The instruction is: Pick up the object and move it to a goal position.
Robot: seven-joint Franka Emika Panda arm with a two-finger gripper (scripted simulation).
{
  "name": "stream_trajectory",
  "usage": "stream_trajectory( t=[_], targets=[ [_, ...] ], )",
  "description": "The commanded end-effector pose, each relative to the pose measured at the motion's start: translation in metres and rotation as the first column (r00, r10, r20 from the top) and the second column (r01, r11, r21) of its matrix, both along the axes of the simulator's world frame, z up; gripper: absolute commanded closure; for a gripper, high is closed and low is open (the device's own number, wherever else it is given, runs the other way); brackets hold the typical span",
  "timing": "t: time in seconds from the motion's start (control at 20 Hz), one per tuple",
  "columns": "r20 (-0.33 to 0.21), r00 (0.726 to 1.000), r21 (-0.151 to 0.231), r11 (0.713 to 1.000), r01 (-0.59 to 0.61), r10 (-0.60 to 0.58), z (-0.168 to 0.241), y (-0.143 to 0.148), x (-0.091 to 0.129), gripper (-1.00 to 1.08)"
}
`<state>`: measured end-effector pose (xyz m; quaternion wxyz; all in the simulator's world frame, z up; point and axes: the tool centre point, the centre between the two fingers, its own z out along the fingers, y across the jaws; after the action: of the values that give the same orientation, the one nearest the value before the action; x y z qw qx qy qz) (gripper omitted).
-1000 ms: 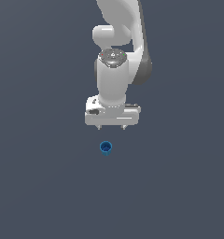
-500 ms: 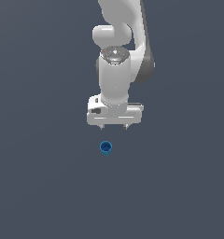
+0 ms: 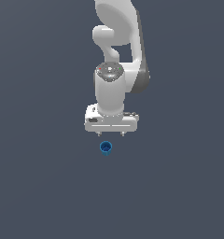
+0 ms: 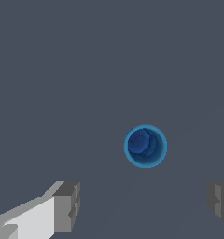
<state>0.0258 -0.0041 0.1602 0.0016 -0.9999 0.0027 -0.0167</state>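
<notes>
The object is a tiny bright-blue cup point(image 3: 106, 148) with a darker centre, sitting on the flat dark grey surface. In the wrist view the cup point(image 4: 145, 146) shows its open mouth. My white gripper point(image 3: 111, 135) hangs from the arm just above the cup in the exterior view, a little to that view's right of it. It is open and empty. In the wrist view my gripper point(image 4: 143, 203) has its two grey fingertips point(image 4: 67, 207) spread wide, and the cup lies beyond the gap between them, touching neither.
The white arm point(image 3: 118, 51) rises behind the gripper towards the top of the exterior view. Nothing else shows on the dark grey surface point(image 3: 39, 186).
The gripper has come down towards the cup in the exterior view, closing most of the gap. The cup has not moved, and the fingers stay open.
</notes>
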Motion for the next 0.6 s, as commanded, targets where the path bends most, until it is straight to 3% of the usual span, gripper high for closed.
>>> stream_trajectory(
  t=[0.0,0.55],
  targets=[
    [-0.009,1.0,0.0,1.0,0.019,-0.019,-0.016,-0.006,0.004,-0.92],
    [-0.032,0.996,-0.003,0.997,0.077,-0.077,-0.067,-0.025,0.013,-0.92]
  ],
)
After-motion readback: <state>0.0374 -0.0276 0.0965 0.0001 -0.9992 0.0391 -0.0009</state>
